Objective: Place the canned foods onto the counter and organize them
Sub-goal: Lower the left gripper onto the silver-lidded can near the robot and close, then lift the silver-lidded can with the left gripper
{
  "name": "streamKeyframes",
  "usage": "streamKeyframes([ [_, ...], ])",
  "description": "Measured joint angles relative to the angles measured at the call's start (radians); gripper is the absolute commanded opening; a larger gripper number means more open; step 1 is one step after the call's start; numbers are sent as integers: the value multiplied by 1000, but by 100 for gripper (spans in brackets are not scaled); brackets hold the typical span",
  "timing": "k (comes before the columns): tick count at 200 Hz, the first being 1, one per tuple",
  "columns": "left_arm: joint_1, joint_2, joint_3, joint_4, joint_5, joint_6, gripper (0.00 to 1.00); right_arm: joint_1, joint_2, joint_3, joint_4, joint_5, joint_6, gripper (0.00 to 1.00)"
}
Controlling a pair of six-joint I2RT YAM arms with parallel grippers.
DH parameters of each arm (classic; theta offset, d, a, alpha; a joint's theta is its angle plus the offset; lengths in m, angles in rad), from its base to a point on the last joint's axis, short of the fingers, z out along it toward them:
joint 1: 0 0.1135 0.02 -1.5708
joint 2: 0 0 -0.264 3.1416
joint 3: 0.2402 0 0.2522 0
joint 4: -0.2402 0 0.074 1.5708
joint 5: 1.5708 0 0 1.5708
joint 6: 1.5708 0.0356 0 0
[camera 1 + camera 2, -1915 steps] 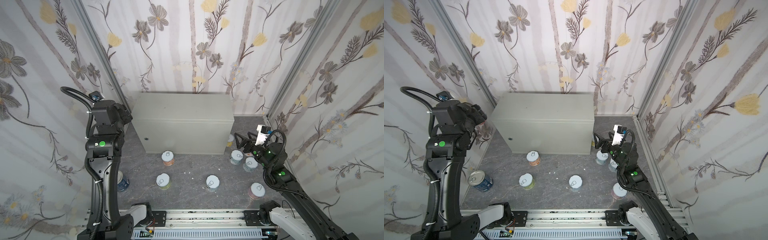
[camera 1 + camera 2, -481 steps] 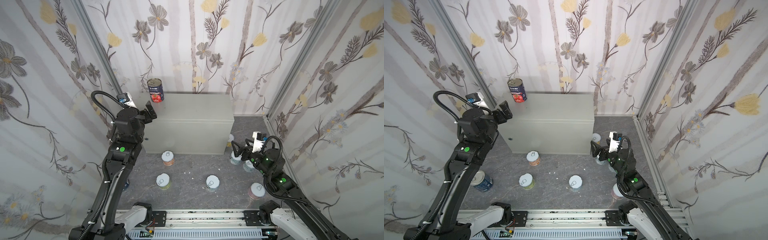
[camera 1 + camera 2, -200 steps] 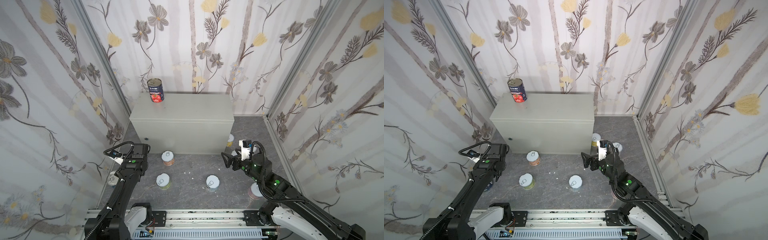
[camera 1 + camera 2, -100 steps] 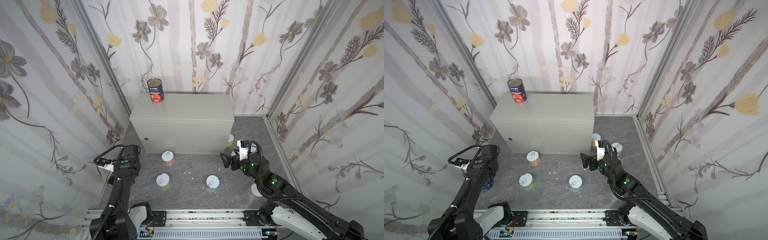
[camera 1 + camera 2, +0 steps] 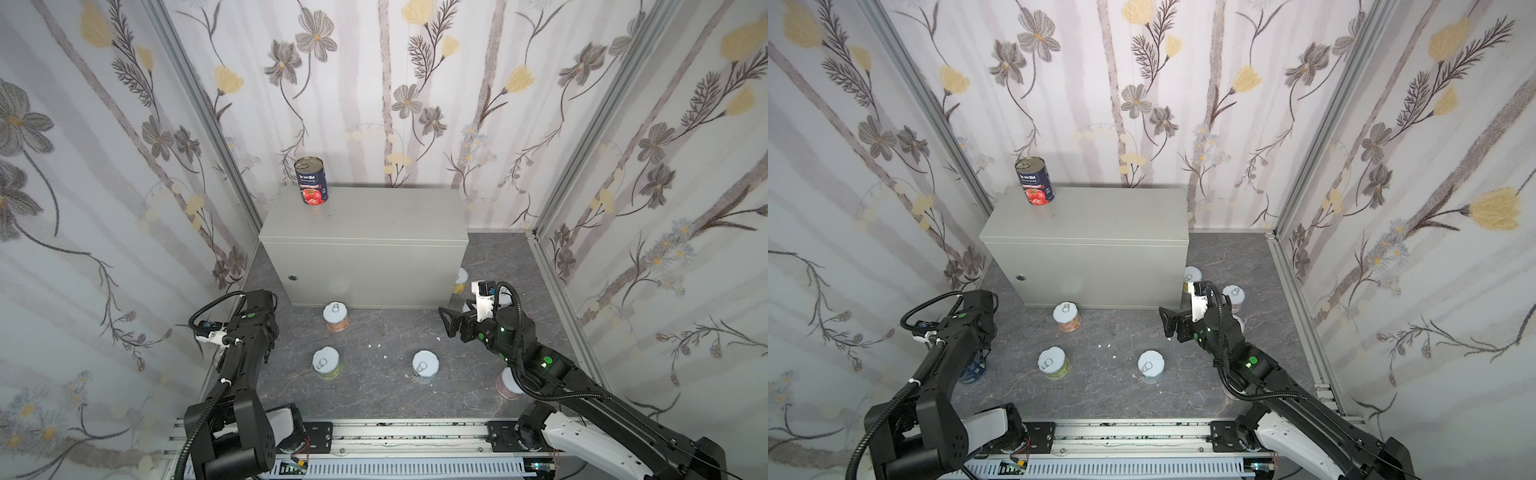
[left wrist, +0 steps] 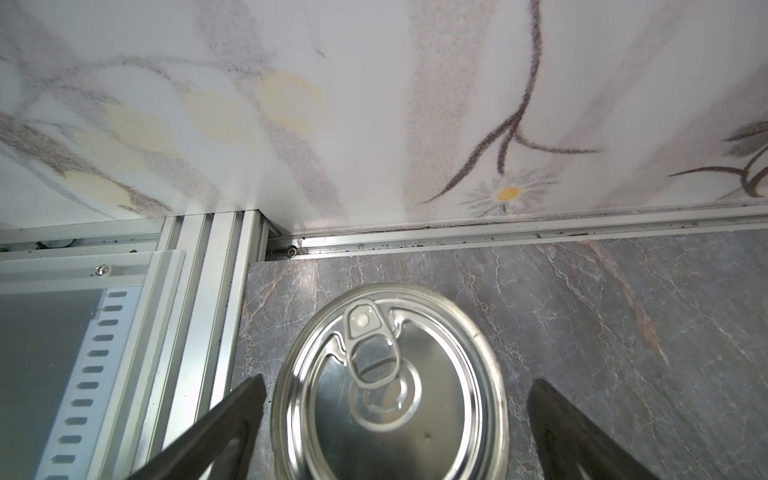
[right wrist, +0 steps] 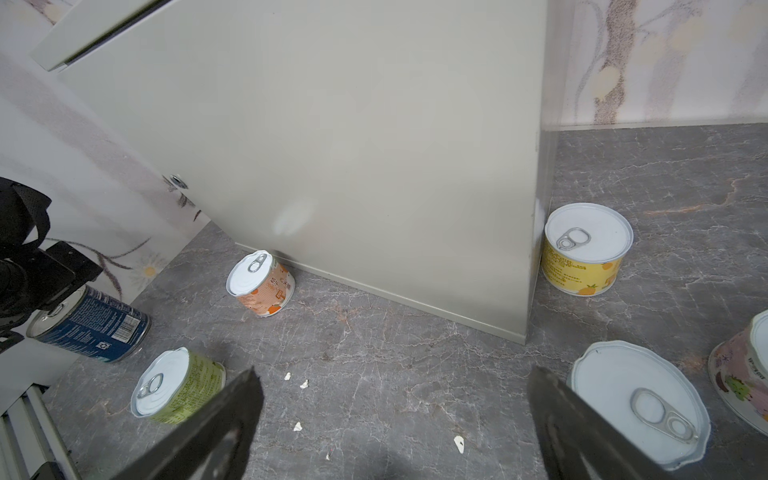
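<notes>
So one tall blue-label tin (image 5: 311, 183) is standing upright on the grey box worktop (image 5: 386, 214), way over at its back left corner, the one can up there. The other tall blue tin (image 6: 390, 395) sits upright on the marble floor (image 5: 386, 332) off the worktop's front left corner, close to the side wall. The left gripper (image 6: 395, 386) is right over it, jaws spread wide with one finger on each side of the shiny lid, not squeezing it as far as I can see. The right gripper (image 5: 451, 328) hangs low in front of the worktop's front right corner, jaws wide apart too and nothing between them. The short cans I can see are down on the floor: an orange can (image 5: 336, 316) just in front of the worktop's front face, a green can (image 5: 327, 363) and a pale can (image 5: 424, 366) further out from that face, a yellow can (image 7: 586, 249) tucked against the right end, and a pink can (image 5: 509, 384) half hidden under the right arm.
</notes>
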Motion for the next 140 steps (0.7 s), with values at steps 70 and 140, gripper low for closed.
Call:
streamKeyframes([
  [70, 0, 88, -14, 11, 5, -64, 100, 0, 18, -2, 8, 1, -2, 100],
  [140, 12, 196, -7, 15, -10, -141, 100, 0, 45, 6, 13, 0, -13, 100],
])
